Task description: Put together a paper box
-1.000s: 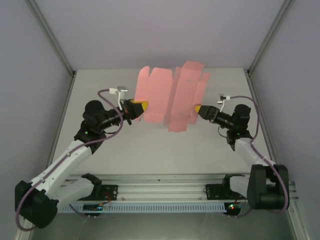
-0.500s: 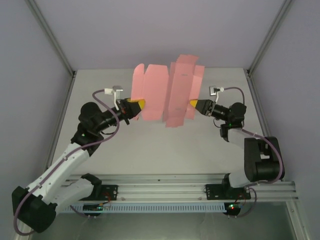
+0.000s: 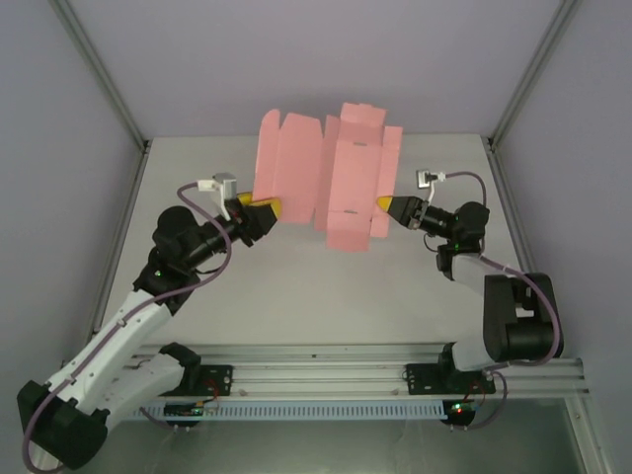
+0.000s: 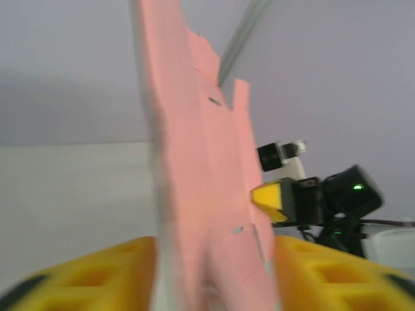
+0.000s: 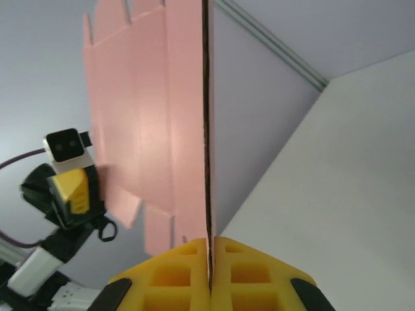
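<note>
Both arms reach from the near rail (image 3: 316,360) over the table (image 3: 296,296). Left gripper (image 3: 275,206): yellow fingers (image 4: 97,272) opening at the lower left edge of the box (image 3: 326,183). Right gripper (image 3: 381,205): pads (image 5: 175,272) pressed together on the box's right edge, with the card pinched in the seam between them. The box is an unfolded pink die-cut sheet with creases, slits and tabs along top and bottom. It is held upright between the two grippers, off the table, over its far half. Behind it stands the back wall (image 3: 296,59).
</note>
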Motion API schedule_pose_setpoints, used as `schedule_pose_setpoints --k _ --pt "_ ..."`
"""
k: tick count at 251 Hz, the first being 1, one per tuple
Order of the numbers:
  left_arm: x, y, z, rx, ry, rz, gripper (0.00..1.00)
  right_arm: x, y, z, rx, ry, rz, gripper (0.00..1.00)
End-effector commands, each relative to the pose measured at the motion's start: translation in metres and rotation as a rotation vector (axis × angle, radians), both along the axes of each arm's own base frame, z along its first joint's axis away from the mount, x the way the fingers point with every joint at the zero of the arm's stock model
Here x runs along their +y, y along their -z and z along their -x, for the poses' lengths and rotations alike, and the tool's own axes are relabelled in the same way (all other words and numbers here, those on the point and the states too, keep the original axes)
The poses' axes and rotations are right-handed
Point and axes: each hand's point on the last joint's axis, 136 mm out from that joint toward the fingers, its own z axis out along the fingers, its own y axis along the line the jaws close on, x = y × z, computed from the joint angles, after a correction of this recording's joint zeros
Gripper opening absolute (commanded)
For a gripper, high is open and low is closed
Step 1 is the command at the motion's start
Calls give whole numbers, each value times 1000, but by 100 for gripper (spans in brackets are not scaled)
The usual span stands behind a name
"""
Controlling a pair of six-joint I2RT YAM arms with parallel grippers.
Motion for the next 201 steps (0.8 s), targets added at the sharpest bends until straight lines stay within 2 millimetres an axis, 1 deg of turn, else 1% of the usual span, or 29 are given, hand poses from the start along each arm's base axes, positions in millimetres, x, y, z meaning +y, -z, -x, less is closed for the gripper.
schedule_pose_setpoints --k 1,5,12,20,29,37,42,53,69,89,111,135,152,177,181,201 --pt "36 47 -18 147 -237 -144 100 -1 29 -10 19 95 173 0" --pt "42 54 -19 170 -269 -165 100 -1 39 -11 42 121 224 0" --pt "52 66 -21 207 -326 -204 100 -3 56 -12 38 171 363 0" --pt "64 77 -22 245 -386 -244 100 -3 78 -4 28 181 565 0" --pt "76 89 -21 286 -445 -285 100 -3 93 2 5 197 739 0" --pt "85 98 -20 315 -483 -315 100 -2 103 8 -7 194 837 0" --pt "90 105 -19 335 -504 -332 100 0 107 11 -6 181 858 0" --pt "99 114 -16 369 -540 -359 100 7 113 21 15 133 841 0" --pt "105 124 -13 402 -570 -378 100 8 124 26 74 104 819 0" --pt "108 128 -11 419 -578 -384 100 -1 145 25 127 136 885 0" --pt "106 127 -11 414 -565 -379 100 -14 165 26 179 180 991 0" --pt "101 125 -12 404 -540 -370 100 -33 172 19 162 265 1164 0" --pt "97 126 -13 405 -526 -368 100 -39 169 16 81 289 1290 0" --pt "93 132 -14 421 -506 -375 100 -32 162 13 -87 261 1434 0" --pt "92 133 -14 425 -502 -376 100 -30 159 12 -125 256 1453 0" --pt "88 139 -15 446 -485 -381 100 -13 159 13 -323 171 1555 1"
